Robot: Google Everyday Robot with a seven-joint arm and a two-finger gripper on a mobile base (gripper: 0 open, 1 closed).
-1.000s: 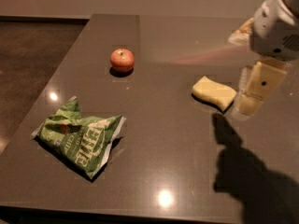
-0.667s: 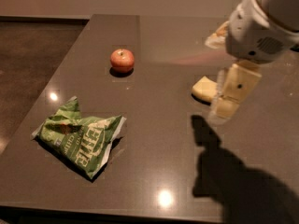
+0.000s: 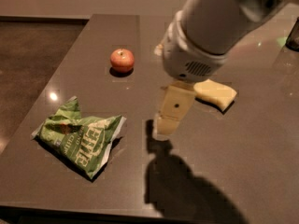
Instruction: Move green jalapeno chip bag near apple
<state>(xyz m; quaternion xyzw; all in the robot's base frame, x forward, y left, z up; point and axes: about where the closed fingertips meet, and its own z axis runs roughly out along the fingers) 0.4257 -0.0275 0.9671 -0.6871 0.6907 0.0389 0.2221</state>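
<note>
Here is the gripper (image 3: 163,127), pointing down at a tilt and hanging well above a bare patch of the dark table (image 3: 243,171). Its shadow pools right under its tip, but I judge it is well above the surface. Whether it is open or closed I cannot tell from this angle, but it carries nothing.

The green jalapeno chip bag (image 3: 81,141) lies to the left of the gripper as the camera sees it, near but not touching. It is flat and crumpled, printed side up, close to the table's front-left edge. It is loose on the surface and held by nobody.

The apple (image 3: 122,59) stands beyond the gripper and a little to the left, upright with its stem dimple on top. It is well apart from the bag, so the task looks barely begun.

Just behind the gripper on the other side rests a pale yellow sponge (image 3: 216,93), partly hidden by the bulky wrist. It is no part of this job.

Why hover here? The gripper sits between bag and sponge with its tip well above bag level, and that reads to me as lining up for a reach down to the bag. The foil is thin and rumpled, so a raised fold near the bag's top corner looks like the sensible place to pinch.
</note>
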